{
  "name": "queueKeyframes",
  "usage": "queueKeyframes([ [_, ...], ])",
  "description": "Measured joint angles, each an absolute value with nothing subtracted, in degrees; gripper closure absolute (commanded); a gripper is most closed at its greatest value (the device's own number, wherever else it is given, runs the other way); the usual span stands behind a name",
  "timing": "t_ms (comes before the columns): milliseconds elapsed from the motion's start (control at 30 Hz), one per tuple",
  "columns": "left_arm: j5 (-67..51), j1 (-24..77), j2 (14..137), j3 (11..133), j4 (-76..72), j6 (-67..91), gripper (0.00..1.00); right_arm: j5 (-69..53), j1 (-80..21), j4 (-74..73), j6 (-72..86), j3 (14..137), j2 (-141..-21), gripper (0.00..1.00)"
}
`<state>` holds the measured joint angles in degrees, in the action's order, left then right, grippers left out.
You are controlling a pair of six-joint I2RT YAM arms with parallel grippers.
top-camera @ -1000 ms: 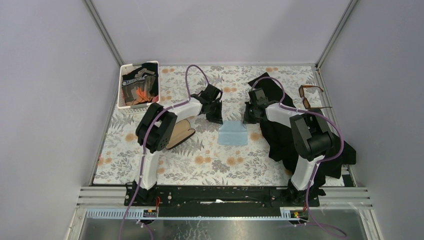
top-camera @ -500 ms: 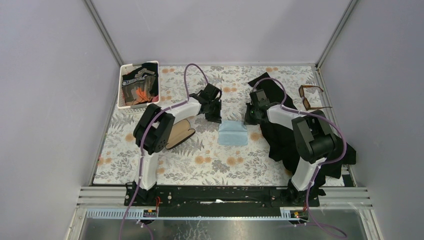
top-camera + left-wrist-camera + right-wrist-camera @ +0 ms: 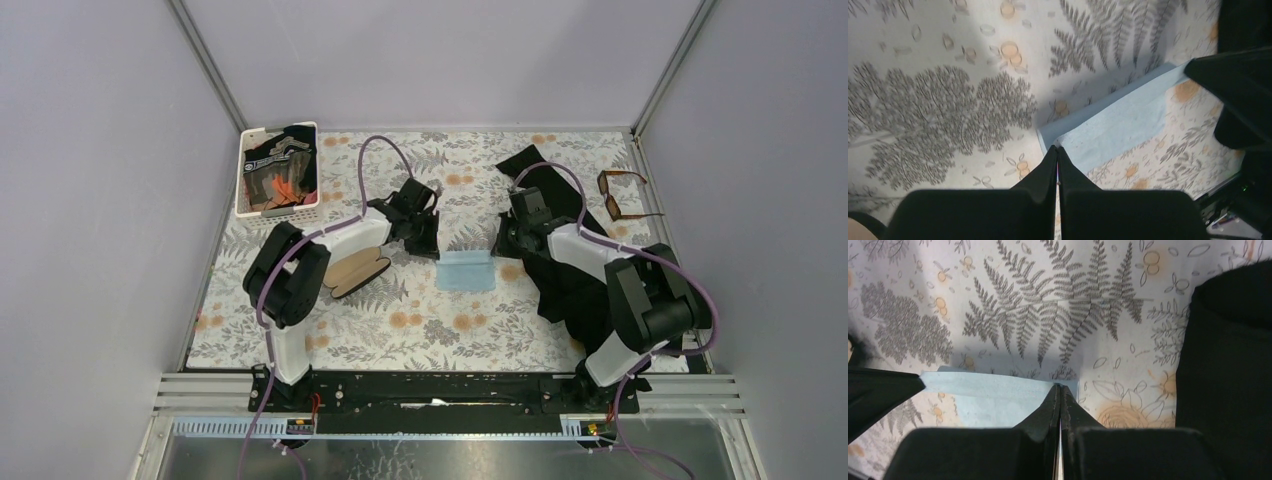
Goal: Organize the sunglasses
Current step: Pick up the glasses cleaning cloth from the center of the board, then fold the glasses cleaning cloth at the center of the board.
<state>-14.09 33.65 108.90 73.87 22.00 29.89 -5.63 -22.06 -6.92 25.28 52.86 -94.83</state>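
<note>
Top view: sunglasses (image 3: pixel 622 193) with a thin amber frame and dark squarish lenses lie far right on the floral counter (image 3: pixel 400 330), beside crumpled black fabric (image 3: pixel 575 285). A soft light-blue cloth (image 3: pixel 466 270) sits mid-counter; fingertips are hard to make out here.
Left wrist: left fingers (image 3: pixel 1056 152) pressed together, pinching a cloth corner.
Right wrist: right fingers (image 3: pixel 1060 390) pinching the cloth edge; fabric is cut off at the right.

No word, number or brand can be read in any view. The black fabric (image 3: pixel 285 160) lying in the white slatted plastic basket (image 3: pixel 282 212) carries pale and orange printed marks, but they are too small and crumpled to make out as letters.
</note>
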Motion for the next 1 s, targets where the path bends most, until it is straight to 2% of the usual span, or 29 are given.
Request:
queueKeyframes([
  [300,-14.2,35.3,106.6,68.0,20.5,30.6,1.0,-9.1,-22.1,-6.7,25.9,46.6,-88.6,1.0],
  [933,-14.1,35.7,106.7,66.6,20.0,31.2,1.0,-13.0,-22.1,-5.2,26.9,42.4,-88.1,1.0],
  [1000,-14.1,35.8,106.7,66.4,19.8,31.2,0.96,-13.1,-22.2,-5.2,27.0,42.2,-88.0,0.88],
])
